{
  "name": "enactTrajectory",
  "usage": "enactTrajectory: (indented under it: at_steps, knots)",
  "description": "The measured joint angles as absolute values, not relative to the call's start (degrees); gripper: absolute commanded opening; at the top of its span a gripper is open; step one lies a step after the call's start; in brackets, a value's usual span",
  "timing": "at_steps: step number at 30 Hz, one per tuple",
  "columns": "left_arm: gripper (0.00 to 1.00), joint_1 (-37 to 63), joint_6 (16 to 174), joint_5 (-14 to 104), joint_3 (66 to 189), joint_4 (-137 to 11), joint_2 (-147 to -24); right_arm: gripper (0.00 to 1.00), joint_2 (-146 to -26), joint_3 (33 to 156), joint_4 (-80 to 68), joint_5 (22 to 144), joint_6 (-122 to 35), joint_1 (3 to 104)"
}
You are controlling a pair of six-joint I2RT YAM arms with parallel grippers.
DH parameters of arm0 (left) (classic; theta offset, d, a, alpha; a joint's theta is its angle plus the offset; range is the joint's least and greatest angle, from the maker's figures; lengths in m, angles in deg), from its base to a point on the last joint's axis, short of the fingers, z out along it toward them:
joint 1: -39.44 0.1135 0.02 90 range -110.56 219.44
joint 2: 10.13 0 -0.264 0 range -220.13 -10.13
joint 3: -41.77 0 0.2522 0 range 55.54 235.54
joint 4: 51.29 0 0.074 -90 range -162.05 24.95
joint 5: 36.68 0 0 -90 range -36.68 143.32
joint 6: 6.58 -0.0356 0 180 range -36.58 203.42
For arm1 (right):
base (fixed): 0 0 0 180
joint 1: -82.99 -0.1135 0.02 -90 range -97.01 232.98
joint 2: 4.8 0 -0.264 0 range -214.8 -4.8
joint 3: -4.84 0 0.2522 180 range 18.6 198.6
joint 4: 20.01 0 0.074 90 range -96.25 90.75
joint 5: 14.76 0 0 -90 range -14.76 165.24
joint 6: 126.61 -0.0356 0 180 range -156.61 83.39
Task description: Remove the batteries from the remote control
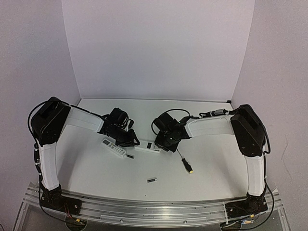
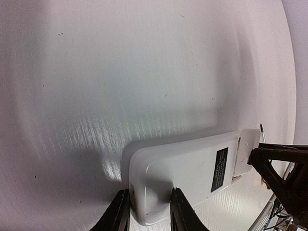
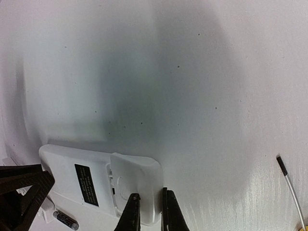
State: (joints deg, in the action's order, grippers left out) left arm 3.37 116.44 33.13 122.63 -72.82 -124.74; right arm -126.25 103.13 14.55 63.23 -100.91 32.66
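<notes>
Left gripper (image 2: 149, 195) clamps the remote (image 2: 192, 168) — right gripper (image 3: 149, 195), grip unclear, sits at its cover (image 3: 134, 175). Opening step, seemingly; next likely means prying it off

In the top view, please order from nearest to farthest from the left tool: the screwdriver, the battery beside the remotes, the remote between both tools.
1. The remote: gripped by the left tool, reaching to its right.
2. The battery: just toward the near edge, apart from the tool.
3. The screwdriver: far to the right.
</notes>
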Motion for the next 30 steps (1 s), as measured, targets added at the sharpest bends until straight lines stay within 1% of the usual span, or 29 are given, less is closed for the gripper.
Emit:
enactTrajectory:
  at_steps: [8, 15, 26, 30]
  knots:
    - [0.27, 3.37, 116.47, 33.25, 123.06, -73.34, -124.95, 0.07, -126.09, 102.93, 14.51, 63.31, -100.34, 32.64]
    - [0.26, 3.37, 116.48, 33.46, 123.83, -74.04, -125.34, 0.03, -125.32, 101.72, 13.93, 64.40, -99.05, 32.56]
    - [0.26, 3.39, 116.48, 33.49, 124.05, -74.09, -125.45, 0.04, -124.89, 100.95, 13.30, 65.23, -97.82, 32.53]
    - [0.26, 3.39, 116.48, 33.51, 124.05, -74.06, -125.45, 0.00, -125.10, 101.21, 13.51, 65.56, -98.04, 32.54]
